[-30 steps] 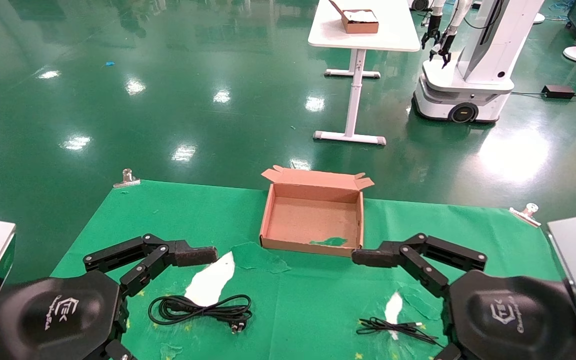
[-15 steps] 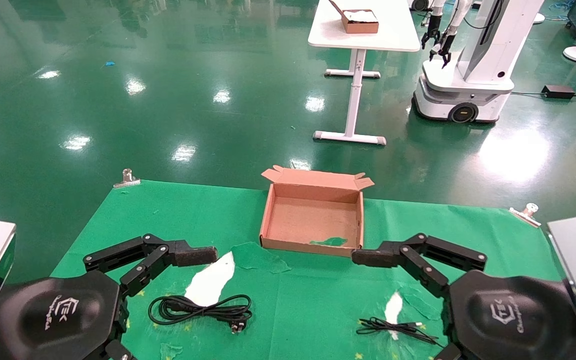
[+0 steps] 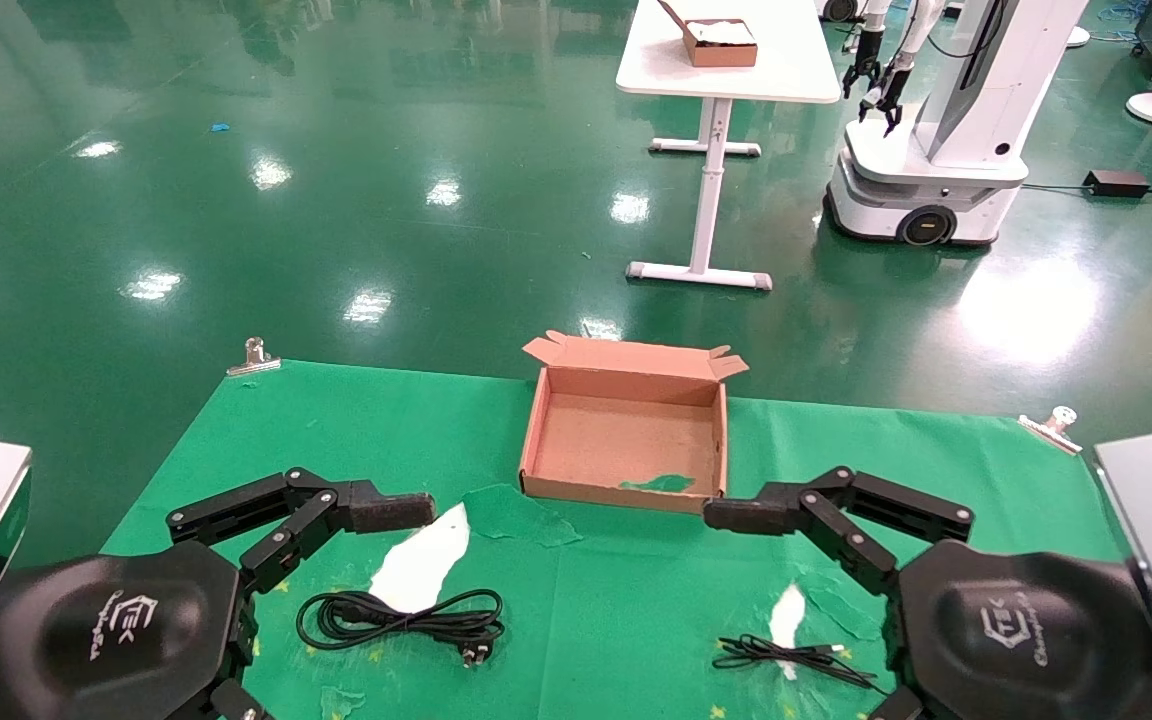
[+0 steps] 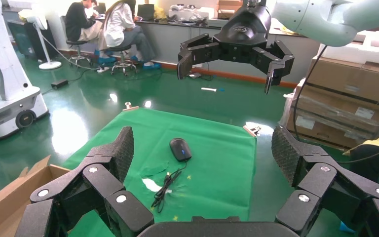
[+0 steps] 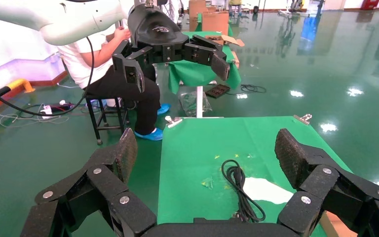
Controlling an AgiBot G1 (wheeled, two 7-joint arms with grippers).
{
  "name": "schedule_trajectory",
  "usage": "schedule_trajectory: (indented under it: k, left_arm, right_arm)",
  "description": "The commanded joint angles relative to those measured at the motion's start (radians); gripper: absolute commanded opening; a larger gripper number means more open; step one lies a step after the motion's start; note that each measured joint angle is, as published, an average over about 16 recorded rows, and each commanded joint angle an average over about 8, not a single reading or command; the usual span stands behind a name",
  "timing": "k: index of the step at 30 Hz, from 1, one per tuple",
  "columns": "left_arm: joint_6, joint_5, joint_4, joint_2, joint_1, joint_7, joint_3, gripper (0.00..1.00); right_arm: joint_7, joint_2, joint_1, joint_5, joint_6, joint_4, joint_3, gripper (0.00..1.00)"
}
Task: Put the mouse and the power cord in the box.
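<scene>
- Head view: box point(image 3: 626, 440) sits open at the table's far middle, flap lid up at its far edge, green scrap point(image 3: 658, 484) on its floor near the front wall.
- Left gripper point(image 3: 266, 600) hovers over the near-left cloth, fingers spread wide, nothing between them. Power cord point(image 3: 399, 617) lies coiled on the green cloth point(image 3: 356, 430) just beside it, plug toward the table's near edge.
- Right gripper point(image 3: 856, 590) hovers near-right, jaws spread, empty. Thin black cable point(image 3: 786, 658) lies on the cloth close to it.
- Left wrist view: mouse point(image 4: 180, 148) lies flat on the cloth, blue light up, its cable trailing from it, well apart from the box.
</scene>
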Motion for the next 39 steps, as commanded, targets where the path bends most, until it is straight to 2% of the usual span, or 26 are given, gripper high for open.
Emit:
schedule_trajectory:
  k: [1, 5, 8, 13, 18, 24, 32, 36, 39]
  left_arm:
    - [0.0, -0.001, 0.0, 0.001, 0.0, -0.001, 0.0, 1.0]
    - [0.003, 0.016, -0.006, -0.006, -0.003, 0.006, 0.004, 1.0]
    - [0.023, 0.096, -0.028, -0.017, -0.027, 0.023, 0.033, 1.0]
    - [0.069, 0.382, -0.059, 0.005, -0.162, 0.046, 0.179, 1.0]
    - [0.064, 0.66, -0.038, 0.111, -0.336, 0.01, 0.35, 1.0]
    - [0.042, 0.828, -0.011, 0.209, -0.438, -0.027, 0.446, 1.0]
    - [0.042, 0.857, -0.011, 0.217, -0.451, -0.043, 0.457, 1.0]
    - [0.021, 0.956, -0.001, 0.268, -0.468, -0.103, 0.501, 1.0]
    - [-0.009, 1.079, 0.053, 0.358, -0.484, -0.171, 0.557, 1.0]
  right_arm:
    - [0.001, -0.001, -0.001, 0.002, 0.001, -0.001, 0.001, 1.0]
    - [-0.005, 0.005, 0.002, -0.014, -0.004, 0.006, -0.004, 1.0]
    - [-0.01, 0.017, 0.018, -0.067, -0.014, 0.022, -0.022, 1.0]
    - [-0.012, 0.044, 0.081, -0.228, -0.033, 0.046, -0.078, 1.0]
    - [-0.013, 0.045, 0.164, -0.407, -0.053, 0.052, -0.153, 1.0]
    - [-0.03, 0.027, 0.238, -0.55, -0.077, 0.063, -0.236, 1.0]
    - [-0.05, 0.024, 0.248, -0.56, -0.071, 0.049, -0.261, 1.0]
    - [-0.063, 0.028, 0.248, -0.55, -0.057, 0.041, -0.281, 1.0]
    - [-0.06, 0.025, 0.254, -0.547, -0.048, 0.04, -0.29, 1.0]
